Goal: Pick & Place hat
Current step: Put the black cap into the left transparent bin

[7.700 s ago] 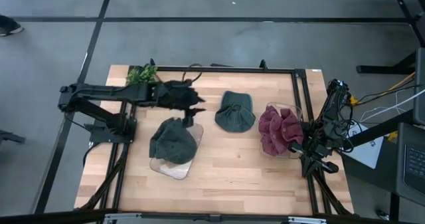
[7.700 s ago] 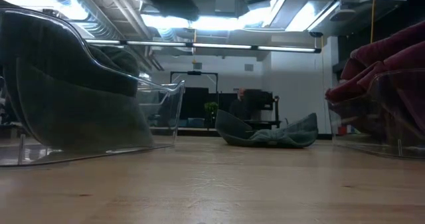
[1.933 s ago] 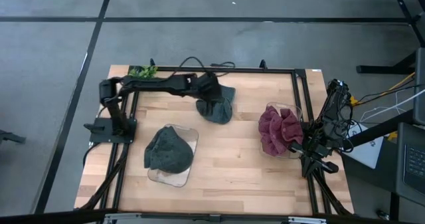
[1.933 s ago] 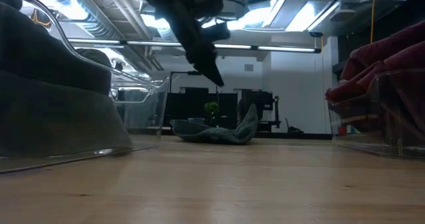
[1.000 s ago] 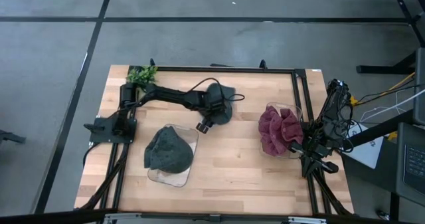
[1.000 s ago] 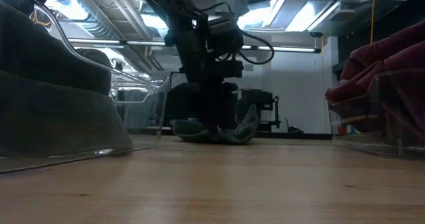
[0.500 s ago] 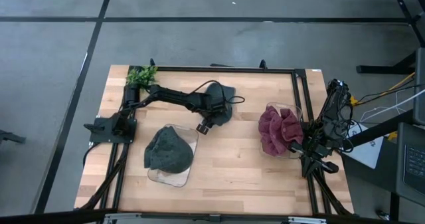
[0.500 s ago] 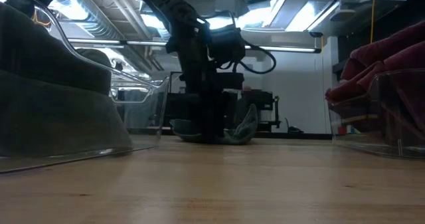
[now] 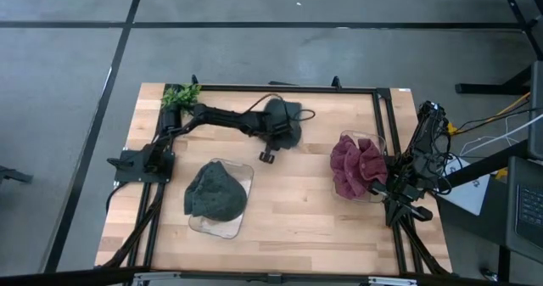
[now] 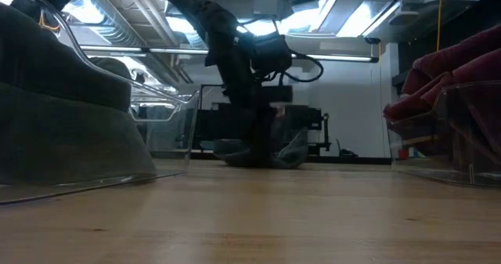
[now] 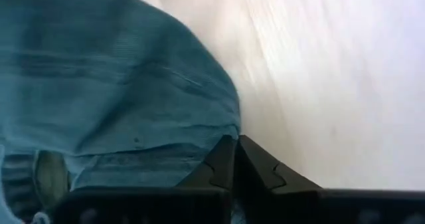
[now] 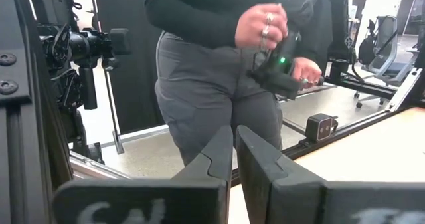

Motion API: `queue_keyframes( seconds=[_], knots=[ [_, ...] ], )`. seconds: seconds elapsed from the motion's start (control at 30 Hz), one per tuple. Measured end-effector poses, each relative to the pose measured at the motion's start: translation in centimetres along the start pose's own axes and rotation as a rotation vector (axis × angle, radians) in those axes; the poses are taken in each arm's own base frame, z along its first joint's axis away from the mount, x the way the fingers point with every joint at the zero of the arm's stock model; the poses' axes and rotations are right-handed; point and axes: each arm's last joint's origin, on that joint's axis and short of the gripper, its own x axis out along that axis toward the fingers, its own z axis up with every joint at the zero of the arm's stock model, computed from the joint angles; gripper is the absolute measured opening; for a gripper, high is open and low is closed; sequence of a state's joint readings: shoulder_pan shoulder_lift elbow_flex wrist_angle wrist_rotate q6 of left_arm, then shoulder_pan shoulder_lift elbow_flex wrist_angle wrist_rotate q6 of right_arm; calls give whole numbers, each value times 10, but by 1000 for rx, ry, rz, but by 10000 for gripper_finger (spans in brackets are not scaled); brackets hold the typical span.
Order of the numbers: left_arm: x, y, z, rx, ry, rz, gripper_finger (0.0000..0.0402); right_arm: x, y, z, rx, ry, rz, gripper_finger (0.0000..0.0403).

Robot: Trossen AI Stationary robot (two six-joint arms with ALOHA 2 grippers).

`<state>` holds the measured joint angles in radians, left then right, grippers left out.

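A dark teal hat (image 9: 291,114) lies crumpled on the wooden table, toward its far edge near the middle. My left gripper (image 9: 282,138) stands over the hat's near side, fingers pointing down, and is shut at the cloth's edge. The low view shows the gripper (image 10: 262,153) down among the hat's folds (image 10: 294,150). The left wrist view shows the teal cloth (image 11: 119,84) filling the side beside the joined fingers. My right gripper (image 12: 234,141) is shut and parked at the table's right edge (image 9: 399,188), holding nothing. My left gripper comes at the hat from above, fingers pointing down. Its joined fingertips (image 11: 226,159) meet the cloth's edge (image 11: 222,127) on the hat's near side. How many layers sit between them I cannot tell. The hat rests on the table, slack.
A clear tray (image 9: 240,172) near the left front holds a dark green hat (image 9: 216,193). A clear container (image 9: 377,142) at the right holds a maroon hat (image 9: 356,167). A small plant (image 9: 181,93) stands at the far left corner. Beyond the table a person (image 12: 219,71) holds a device.
My left gripper has come down and a little toward the table's right edge, onto the teal hat. In the low view the whole hat has shifted to the left, and the hat looks more bunched.
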<state>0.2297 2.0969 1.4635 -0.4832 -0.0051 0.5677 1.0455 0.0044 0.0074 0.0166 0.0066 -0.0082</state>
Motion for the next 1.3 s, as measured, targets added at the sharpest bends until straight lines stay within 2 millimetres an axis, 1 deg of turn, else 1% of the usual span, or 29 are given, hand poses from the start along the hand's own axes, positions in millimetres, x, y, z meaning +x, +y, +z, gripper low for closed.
queue_keyframes(
  seconds=[0.13, 0.27, 0.43, 0.63, 0.8, 0.9, 1.1, 1.3],
  knots=[
    [-24, 24, 13, -215, -146, -109, 4, 0, 0, 0, 0, 0, 0, 24],
    [-42, 45, 20, -432, -263, -265, 4, 0, 0, 0, 0, 0, 0, 24],
    [-67, 64, 29, -601, -392, -465, 3, 0, 0, 0, 0, 0, 1, 24],
    [-91, 77, 39, -676, -490, -677, 3, 0, 0, 0, 0, 0, 0, 24],
    [-110, 89, 46, -716, -540, -750, 3, 0, 0, 0, 0, 0, 0, 24],
    [-128, 93, 50, -718, -574, -749, 3, 0, 0, 0, 0, 0, 0, 24],
    [-181, 91, 56, -683, -671, -707, 3, 0, 0, 0, 0, 0, 1, 24],
    [-234, 83, 52, -697, -736, -696, 3, 0, 0, 0, 0, 0, 0, 24]
  ],
)
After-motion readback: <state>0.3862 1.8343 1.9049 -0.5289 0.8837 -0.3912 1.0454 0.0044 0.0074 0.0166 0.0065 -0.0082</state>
